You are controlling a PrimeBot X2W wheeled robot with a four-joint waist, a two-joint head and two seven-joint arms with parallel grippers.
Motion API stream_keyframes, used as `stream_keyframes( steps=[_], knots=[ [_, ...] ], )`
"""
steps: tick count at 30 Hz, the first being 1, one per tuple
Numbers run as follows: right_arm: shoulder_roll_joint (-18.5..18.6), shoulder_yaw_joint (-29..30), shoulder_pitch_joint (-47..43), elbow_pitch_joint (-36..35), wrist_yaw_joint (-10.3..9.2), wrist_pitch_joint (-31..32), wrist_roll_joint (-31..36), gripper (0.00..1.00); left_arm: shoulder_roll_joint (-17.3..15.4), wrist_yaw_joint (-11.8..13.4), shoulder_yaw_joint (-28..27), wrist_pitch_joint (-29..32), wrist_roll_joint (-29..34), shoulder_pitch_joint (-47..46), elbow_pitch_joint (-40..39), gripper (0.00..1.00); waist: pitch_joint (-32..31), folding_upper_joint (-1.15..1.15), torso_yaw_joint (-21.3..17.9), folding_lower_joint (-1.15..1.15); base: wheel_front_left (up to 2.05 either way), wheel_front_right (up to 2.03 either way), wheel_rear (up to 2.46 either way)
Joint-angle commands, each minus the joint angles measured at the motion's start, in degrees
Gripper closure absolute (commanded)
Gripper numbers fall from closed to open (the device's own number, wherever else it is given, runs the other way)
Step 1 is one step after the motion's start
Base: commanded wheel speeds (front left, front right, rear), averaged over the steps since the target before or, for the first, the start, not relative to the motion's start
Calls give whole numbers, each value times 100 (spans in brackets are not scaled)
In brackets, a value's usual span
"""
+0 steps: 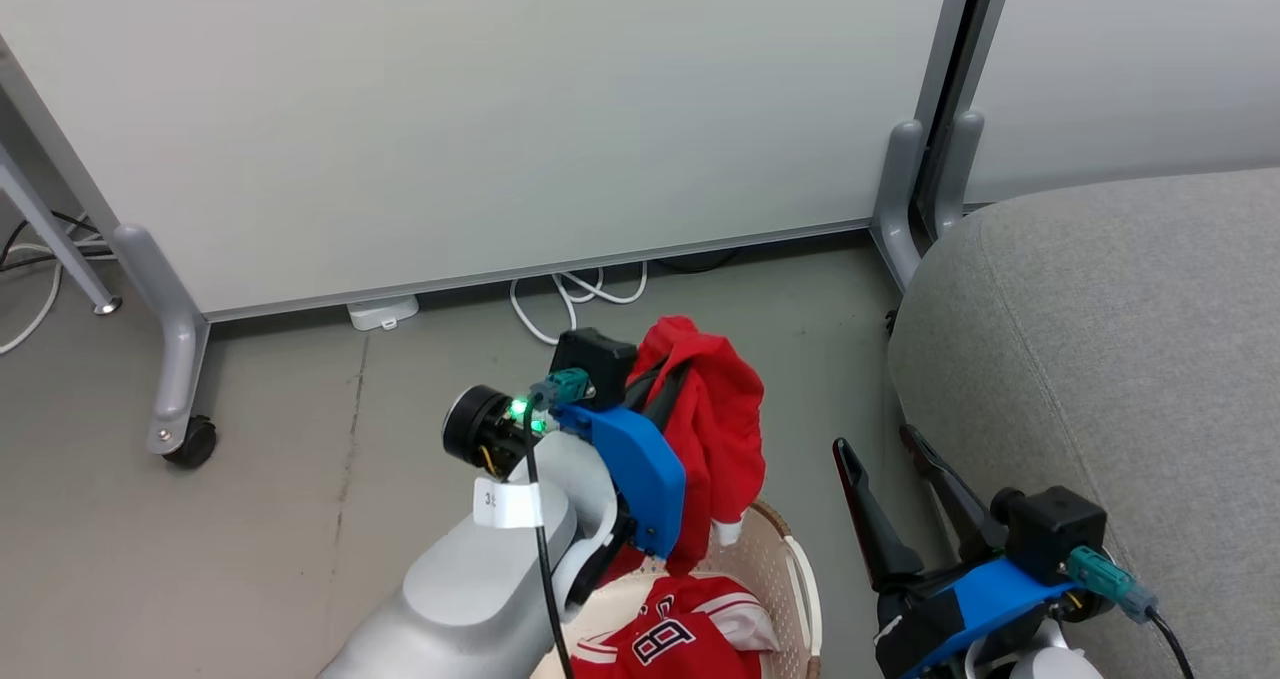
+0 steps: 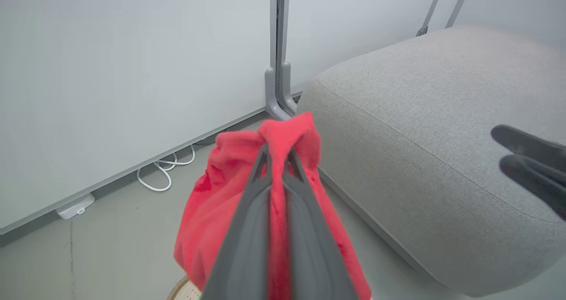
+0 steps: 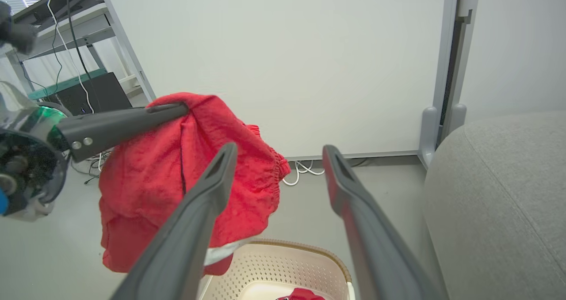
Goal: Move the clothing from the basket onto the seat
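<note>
Red garment hangs clenched in my left claw above the basket; the seat lies to its right, beyond my right claw, which gapes empty; jersey waits in the basket

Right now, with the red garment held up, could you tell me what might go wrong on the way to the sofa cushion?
1. The left gripper pinches only a small fold of the plain red garment; the hanging rest could slip free mid-swing.
2. Its lower hem hangs close to the laundry basket rim and might snag there.
3. The open right gripper stands between the garment and the sofa cushion, so cloth may drape over it.
</note>
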State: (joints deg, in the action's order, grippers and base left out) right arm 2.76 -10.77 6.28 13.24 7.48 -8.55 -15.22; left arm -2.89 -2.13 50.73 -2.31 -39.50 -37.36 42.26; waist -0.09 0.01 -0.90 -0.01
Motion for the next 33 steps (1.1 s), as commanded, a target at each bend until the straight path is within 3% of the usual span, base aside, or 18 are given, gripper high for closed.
stream_keyframes(
  steps=[1,33],
  knots=[
    [22,-20,-117,-27,3,27,-25,0,1,36,72,-31,-75,-154,-51,100,-26,-1,-1,1,0,0,0],
    [22,-199,-192,-107,3,179,-56,0,0,391,1471,-595,-1569,-1125,-249,100,-132,-1,-66,1,0,0,0]
  ],
)
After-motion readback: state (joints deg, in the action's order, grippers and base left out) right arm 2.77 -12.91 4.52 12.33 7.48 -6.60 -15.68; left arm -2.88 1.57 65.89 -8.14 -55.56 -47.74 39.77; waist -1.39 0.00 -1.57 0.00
